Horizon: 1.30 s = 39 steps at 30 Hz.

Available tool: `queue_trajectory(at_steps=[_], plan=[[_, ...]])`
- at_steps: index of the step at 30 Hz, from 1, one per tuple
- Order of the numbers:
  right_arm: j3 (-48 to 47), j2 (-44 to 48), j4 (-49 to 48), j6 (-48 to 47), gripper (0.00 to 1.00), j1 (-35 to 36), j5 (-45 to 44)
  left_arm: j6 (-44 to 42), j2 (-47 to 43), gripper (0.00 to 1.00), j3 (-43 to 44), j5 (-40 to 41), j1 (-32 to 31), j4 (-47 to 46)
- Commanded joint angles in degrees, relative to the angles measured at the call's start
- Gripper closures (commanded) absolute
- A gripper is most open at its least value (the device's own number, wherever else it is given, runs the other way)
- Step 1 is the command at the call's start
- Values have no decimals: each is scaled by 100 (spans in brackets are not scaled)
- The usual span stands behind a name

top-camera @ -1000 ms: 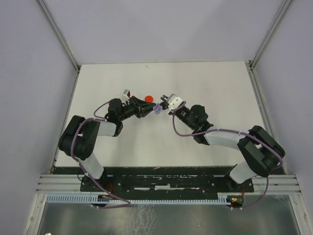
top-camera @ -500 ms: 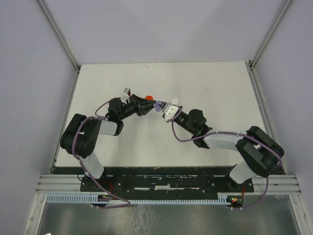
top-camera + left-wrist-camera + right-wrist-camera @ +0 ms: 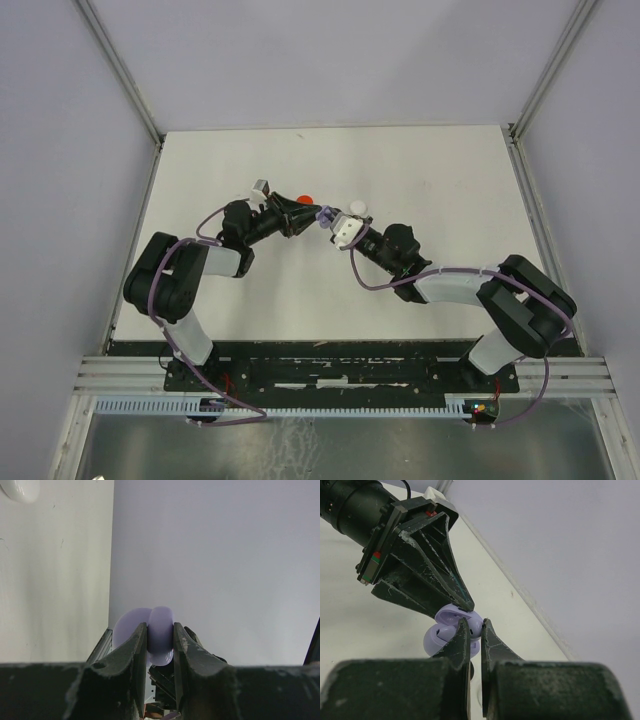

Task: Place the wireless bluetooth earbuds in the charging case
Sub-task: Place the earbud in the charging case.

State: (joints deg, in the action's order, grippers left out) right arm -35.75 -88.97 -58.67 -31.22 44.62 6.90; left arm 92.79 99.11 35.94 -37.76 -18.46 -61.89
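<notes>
The top view shows the left tool (image 3: 308,215) and right tool (image 3: 334,223) meeting tip to tip above the middle of the worktop (image 3: 430,170). The lavender case (image 3: 322,214) is only a small speck between them. A red disc (image 3: 305,197) lies just behind the left tool and a white disc (image 3: 358,208) just behind the right one.

The left wrist view shows what the top view cannot. The left tool is clenched on the case, one finger (image 3: 134,647) pressing each flat side, and the case is held off the worktop. The right wrist view shows the case from the other side. It is a rounded, glossy clamshell standing open, with its lid tipped up against the left tool's tips and the pale hollow of the lower half facing the camera.

The right tool's fingers are closed to a thin slit, with their tips at the case's open mouth. They cover most of the hollow, so I cannot tell whether they pinch a bud or whether one sits inside. In the left wrist view the right tool is only a dark, blurred shape behind the case.
</notes>
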Motion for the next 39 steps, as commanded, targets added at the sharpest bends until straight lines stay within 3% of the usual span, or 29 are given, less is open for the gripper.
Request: queue_trajectory(at_steps=[1,27,39], plan=[[6,-23,-293,-122,99,38,-91,190,-73,97,71,-117,-18,-439],[50,-24,-270,-33,98,45,-303,512,29,97,-7,129,-16,-817],[-9,90,25,438,82,83,-459,739,160,97,36,290,-16,-1008]])
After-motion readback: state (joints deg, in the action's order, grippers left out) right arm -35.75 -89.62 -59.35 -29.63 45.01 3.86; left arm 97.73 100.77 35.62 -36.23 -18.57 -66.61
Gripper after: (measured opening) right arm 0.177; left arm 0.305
